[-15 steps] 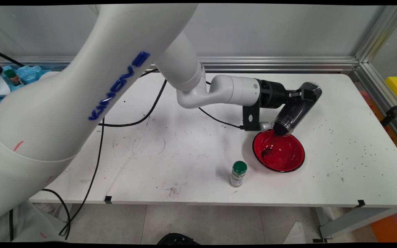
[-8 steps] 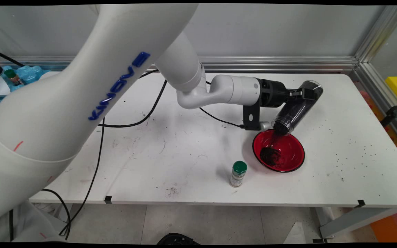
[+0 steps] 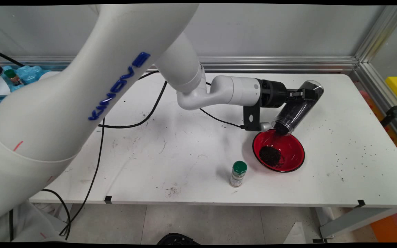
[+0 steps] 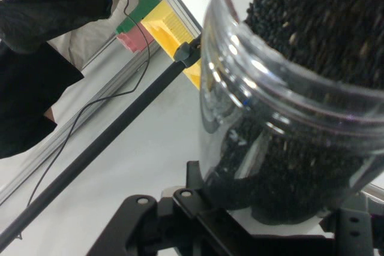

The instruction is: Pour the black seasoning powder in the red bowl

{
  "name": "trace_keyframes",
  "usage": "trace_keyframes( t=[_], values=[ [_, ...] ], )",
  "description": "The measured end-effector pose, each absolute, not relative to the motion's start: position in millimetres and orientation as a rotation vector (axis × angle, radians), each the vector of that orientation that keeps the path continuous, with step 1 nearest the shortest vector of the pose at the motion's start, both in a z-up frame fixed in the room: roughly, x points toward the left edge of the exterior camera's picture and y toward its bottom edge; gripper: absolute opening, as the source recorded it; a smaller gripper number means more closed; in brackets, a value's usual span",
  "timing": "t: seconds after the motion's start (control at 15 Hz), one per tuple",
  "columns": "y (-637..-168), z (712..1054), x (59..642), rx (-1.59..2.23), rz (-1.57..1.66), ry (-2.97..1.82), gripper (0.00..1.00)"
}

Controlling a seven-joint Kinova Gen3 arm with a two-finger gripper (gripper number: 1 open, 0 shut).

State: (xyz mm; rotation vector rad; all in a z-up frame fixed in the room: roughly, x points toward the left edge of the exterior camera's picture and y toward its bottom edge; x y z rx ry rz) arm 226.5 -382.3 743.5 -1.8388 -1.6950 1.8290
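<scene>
Clear jar [image 3: 296, 109]: we see the gripper [image 3: 304, 93] clamped on it, tilted mouth-down.
Bowl [image 3: 293, 151]: red, below the jar mouth, dark grains [image 3: 270, 155] inside.
Spice bottle [image 3: 238, 173]: green-capped, well apart.

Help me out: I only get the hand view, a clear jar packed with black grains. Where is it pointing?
Observer: The jar is tilted mouth-down over a red bowl.
Operator: Is anything in the bowl?
Observer: Yes, a dark pile of grains lies inside it.
Operator: Anything else close by?
Observer: A small green-capped bottle stands upright beside the bowl, not touching it.
</scene>
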Motion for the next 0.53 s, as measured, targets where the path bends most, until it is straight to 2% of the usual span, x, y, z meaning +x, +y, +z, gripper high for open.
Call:
trace_keyframes(
  t=[0.53],
  values=[
    [-381.9, 744.7, 225.0, -1.846, 1.847, -1.685, 0.00]
  ],
)
